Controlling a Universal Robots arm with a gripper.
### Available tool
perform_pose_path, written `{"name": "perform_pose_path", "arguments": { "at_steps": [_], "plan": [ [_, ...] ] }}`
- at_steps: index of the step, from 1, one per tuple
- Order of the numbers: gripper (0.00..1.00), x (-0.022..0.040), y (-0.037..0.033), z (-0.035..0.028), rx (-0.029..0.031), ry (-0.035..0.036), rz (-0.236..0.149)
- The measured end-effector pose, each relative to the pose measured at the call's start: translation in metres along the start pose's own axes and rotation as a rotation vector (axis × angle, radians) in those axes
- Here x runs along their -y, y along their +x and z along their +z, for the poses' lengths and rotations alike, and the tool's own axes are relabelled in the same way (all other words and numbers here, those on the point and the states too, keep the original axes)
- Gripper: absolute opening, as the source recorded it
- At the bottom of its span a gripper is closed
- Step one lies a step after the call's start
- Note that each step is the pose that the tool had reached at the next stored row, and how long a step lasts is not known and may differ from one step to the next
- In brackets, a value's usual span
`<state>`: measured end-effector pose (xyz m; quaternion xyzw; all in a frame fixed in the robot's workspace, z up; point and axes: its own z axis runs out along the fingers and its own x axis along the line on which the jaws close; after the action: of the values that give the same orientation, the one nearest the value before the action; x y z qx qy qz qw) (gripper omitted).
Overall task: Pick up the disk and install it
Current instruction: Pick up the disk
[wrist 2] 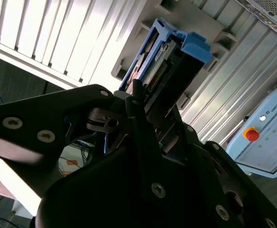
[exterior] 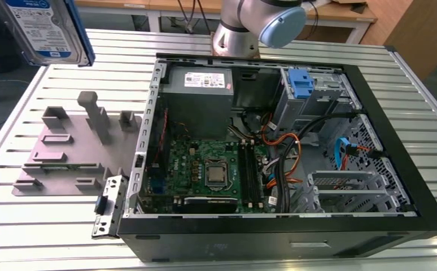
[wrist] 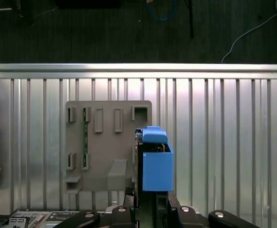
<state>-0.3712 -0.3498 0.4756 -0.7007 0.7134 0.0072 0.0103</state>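
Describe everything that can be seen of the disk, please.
The disk is a flat silver metal drive with a white and blue label and blue plastic rails along its edges. The hand is shut on one end of it and holds it in the air, on edge, above the grey holder plate on the ribbed table. Nothing else touches it.

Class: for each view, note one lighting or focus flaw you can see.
Exterior view: the blue-railed silver disk looms close, cut off by the frame's corner. Second wrist view: the ribbed metal table blows out white, while the black gripper holding the disk is near silhouette. First wrist view: the table's edge glares; the floor beyond is dark.
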Motion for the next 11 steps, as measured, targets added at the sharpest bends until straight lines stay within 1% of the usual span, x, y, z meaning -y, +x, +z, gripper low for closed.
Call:
{"name": "perform_pose_path", "arguments": {
  "at_steps": [7, 11],
  "plan": [
    [0.35, 0.0004, -0.0001, -0.0057, 0.0001, -0.0001, 0.0],
    [0.35, 0.0004, -0.0002, -0.0065, 0.0002, 0.0, 0.0]
  ]
}}
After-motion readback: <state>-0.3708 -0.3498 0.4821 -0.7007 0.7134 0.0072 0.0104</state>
